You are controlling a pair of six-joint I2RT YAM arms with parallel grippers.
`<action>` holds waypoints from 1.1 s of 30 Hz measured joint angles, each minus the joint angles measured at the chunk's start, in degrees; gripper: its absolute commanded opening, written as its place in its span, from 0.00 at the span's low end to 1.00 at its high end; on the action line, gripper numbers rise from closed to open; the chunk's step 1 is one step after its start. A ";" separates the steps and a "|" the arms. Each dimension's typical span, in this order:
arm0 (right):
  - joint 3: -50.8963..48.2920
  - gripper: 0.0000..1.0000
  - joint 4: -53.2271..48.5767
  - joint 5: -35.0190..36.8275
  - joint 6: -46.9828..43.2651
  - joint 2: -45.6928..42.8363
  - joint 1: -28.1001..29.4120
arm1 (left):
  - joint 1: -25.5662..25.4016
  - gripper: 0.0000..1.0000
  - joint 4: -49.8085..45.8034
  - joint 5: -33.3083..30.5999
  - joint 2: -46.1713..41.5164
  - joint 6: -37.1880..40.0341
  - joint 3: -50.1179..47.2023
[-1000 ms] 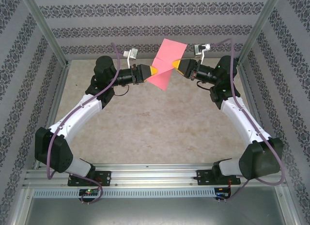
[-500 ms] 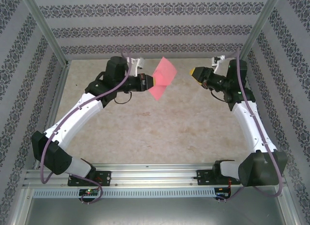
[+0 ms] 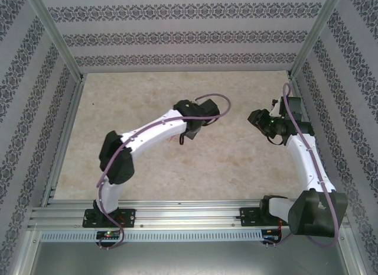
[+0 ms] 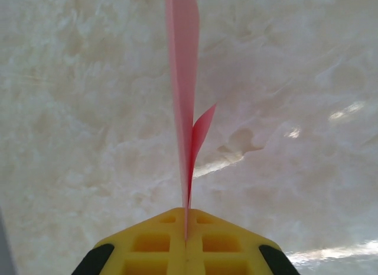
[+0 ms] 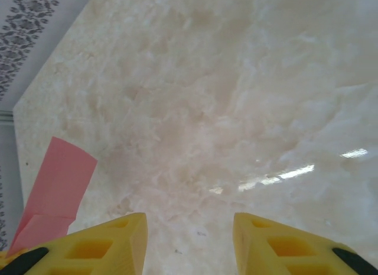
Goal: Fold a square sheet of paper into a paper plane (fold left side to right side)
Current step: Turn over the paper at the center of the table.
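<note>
Our left hand (image 4: pixel 186 223) has its yellow fingers (image 4: pixel 147 245) pressed together on the square sheet of paper (image 4: pixel 183 80), pinching it right at the fingertips. In the left wrist view we see the pink-red paper edge-on. It runs as a thin band from the pinch straight away from the hand to the top of the picture, and partway along one layer curls off to the right in a darker red point. We cannot tell its outline from this angle, nor whether its far end touches the desk (image 4: pixel 77 109) behind it.

Our right hand (image 5: pixel 189 225) is spread, its two yellow fingers (image 5: pixel 106 245) well apart with only the pale marbled desk between them, and it grips nothing. In the right wrist view a pink strip of the paper shows at the lower left, just beside the finger on that side of the picture, with a crease across it near its lower end. We cannot tell whether it touches that finger.

From above, the left arm (image 3: pixel 147 130) reaches from its base towards the middle of the desk. The right arm (image 3: pixel 304 157) stands along the right side, its wrist turned inwards towards the left arm's wrist, the two apart. Patterned walls (image 3: pixel 189 32) enclose the desk on three sides
</note>
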 measured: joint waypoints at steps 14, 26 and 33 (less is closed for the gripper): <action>-3.58 0.44 0.04 0.81 -0.17 -0.09 -2.82 | -4.61 0.35 -4.94 2.58 16.09 0.48 8.20; -5.18 0.41 3.10 -3.69 -0.50 5.25 -0.96 | -2.03 0.63 5.27 22.49 8.70 1.84 3.17; -5.44 0.41 11.28 -6.51 2.40 10.47 9.16 | 10.88 0.66 16.81 33.51 -9.55 -2.19 -12.70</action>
